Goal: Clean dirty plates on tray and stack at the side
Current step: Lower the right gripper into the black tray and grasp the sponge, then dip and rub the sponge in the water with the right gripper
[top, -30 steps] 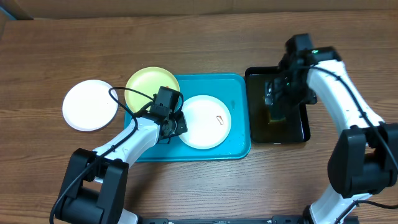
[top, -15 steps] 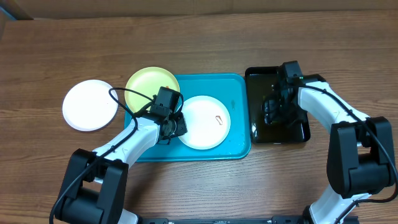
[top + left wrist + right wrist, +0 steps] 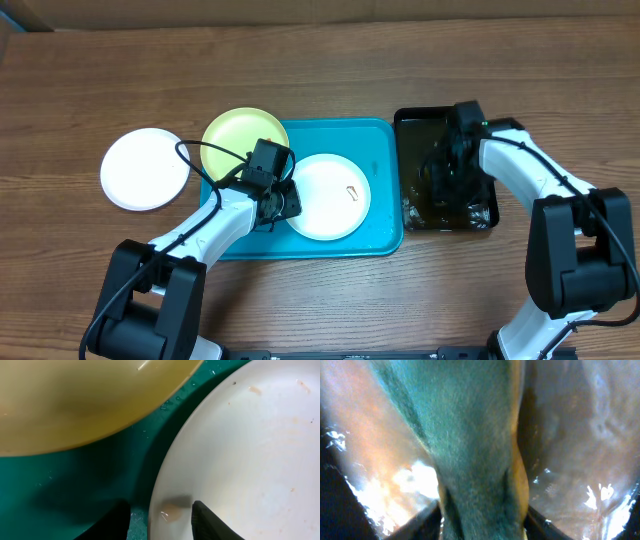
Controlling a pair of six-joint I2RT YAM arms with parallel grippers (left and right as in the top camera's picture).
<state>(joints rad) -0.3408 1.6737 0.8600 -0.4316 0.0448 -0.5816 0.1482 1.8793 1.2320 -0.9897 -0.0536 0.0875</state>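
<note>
We take the tray [image 3: 385,140] as our landmark. One white plate [image 3: 330,195] lies flat in its middle, with a small mark toward its right side. The yellow-green plate [image 3: 240,140] overhangs the tray's upper-left corner, and a second white plate [image 3: 145,168] sits on the table well left of it.

The left gripper [image 3: 280,203] is at the left edge of the plate on the tray. Its jaws are apart and straddle the rim, one finger over the tray floor and one over the plate, beside a faint smear [image 3: 172,511].

Just right of the tray, the right gripper [image 3: 445,180] is down in the wet black tray [image 3: 420,125]. Its jaws lie against both flanks of the sponge [image 3: 475,445], but we cannot tell whether they have gripped it.

We judge that the next move depends on one relation. The plate lies left of the sponge across the tray's right wall. The left arm is already at its near rim to steady it, and the right arm must bring the sponge over.
</note>
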